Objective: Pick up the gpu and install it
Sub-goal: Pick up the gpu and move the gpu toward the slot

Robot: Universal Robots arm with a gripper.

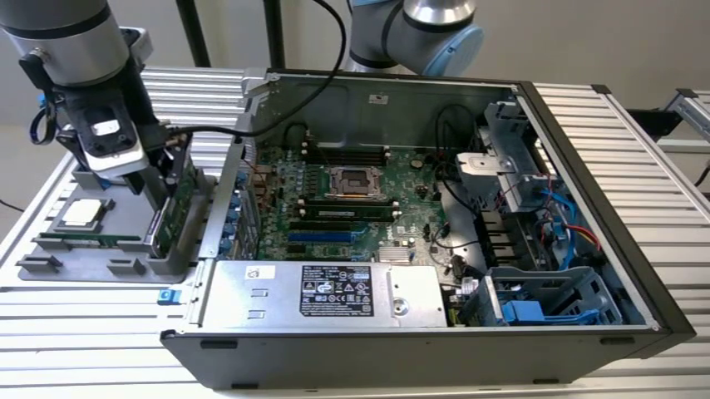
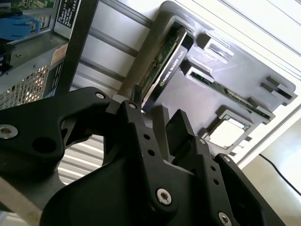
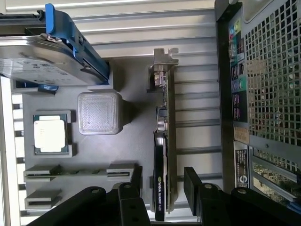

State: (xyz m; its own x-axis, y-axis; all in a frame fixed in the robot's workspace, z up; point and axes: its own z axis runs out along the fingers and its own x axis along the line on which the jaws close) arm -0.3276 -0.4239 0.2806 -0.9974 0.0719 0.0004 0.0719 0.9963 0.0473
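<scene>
The gpu [image 1: 166, 223] stands on its long edge in a slot of the grey parts tray [image 1: 66, 259], at the exterior view's left beside the open computer case [image 1: 621, 216]. In the first wrist view the gpu [image 3: 163, 155] shows its black shroud, green board and silver end bracket [image 3: 162, 63]. My gripper [image 1: 158, 179] hangs right over it, open. Its black fingers [image 3: 137, 181] straddle the end of the card away from the bracket, with a gap on each side. The second wrist view shows the same: gripper [image 2: 157, 115] around the gpu [image 2: 165, 63].
The tray [image 3: 131, 141] also holds a hard drive with blue rails [image 3: 56, 56], a processor chip [image 3: 49, 133], a memory stick [image 3: 75, 173] and a grey square block [image 3: 99, 113]. Inside the case lie the motherboard [image 1: 344, 204], blue card slots [image 1: 322, 237] and a power supply [image 1: 322, 291].
</scene>
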